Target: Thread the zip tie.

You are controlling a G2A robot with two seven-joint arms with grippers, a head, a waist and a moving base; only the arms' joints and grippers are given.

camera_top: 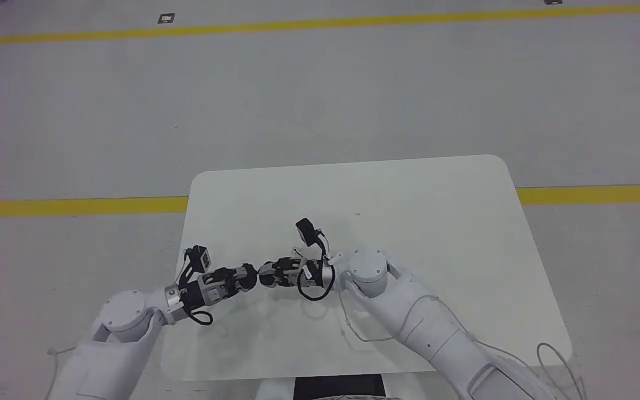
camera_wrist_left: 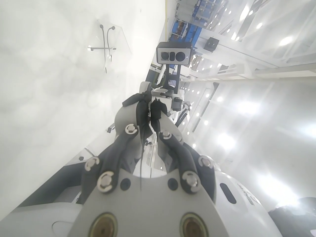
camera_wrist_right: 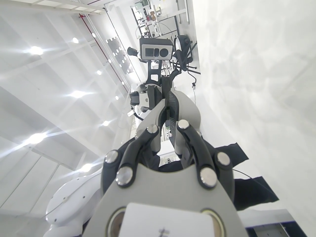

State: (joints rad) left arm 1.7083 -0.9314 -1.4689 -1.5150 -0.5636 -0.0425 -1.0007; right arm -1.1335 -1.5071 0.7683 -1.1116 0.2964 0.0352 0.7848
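Left gripper (camera_wrist_left: 148,104) — fingers clenched on a thin black zip tie (camera_wrist_left: 141,164), whose free length trails back from the pads toward the wrist — meets the right gripper (camera_wrist_right: 167,97) tip to tip over the white table (camera_top: 450,200), at the lower centre of the top view. Right gripper fingers are likewise drawn together, pads nearly touching; whether they pinch the tie's other end cannot be told. Both arms enter from the lower edge of that frame, left arm from the lower left, right arm from the lower right.
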